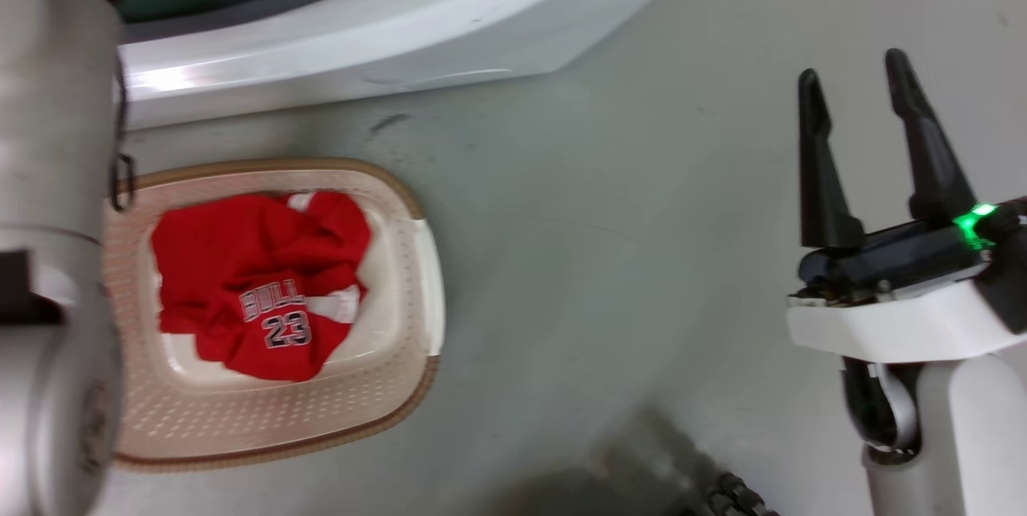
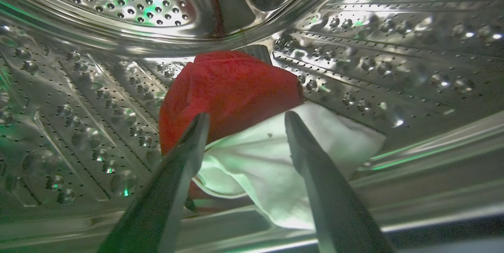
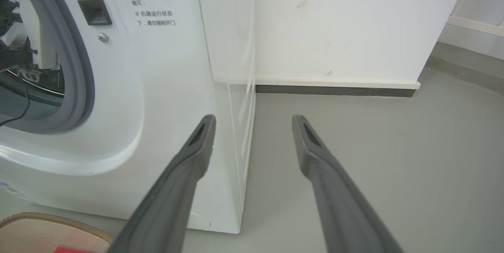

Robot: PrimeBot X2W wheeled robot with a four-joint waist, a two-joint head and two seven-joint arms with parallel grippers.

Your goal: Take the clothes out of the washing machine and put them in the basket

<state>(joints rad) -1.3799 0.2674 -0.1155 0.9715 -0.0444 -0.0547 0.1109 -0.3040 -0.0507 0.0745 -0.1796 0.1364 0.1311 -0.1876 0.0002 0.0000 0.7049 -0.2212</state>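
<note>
Left wrist view: left gripper [image 2: 247, 117], fingers apart, inside the steel drum [image 2: 393, 68], facing the white cloth [image 2: 267, 166] lying against the red garment [image 2: 228, 84]. Head view: jersey [image 1: 257, 283] in the basket [image 1: 429, 291] beside the washing machine [image 1: 401, 10]; right gripper [image 1: 853, 65], fingers spread, above the floor [image 1: 602, 259].

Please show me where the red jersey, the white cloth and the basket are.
red jersey [image 1: 241, 259]: head view, on the red fabric above the lettering.
white cloth [image 2: 252, 162]: left wrist view, on its middle.
basket [image 1: 353, 408]: head view, on its perforated wall.
</note>
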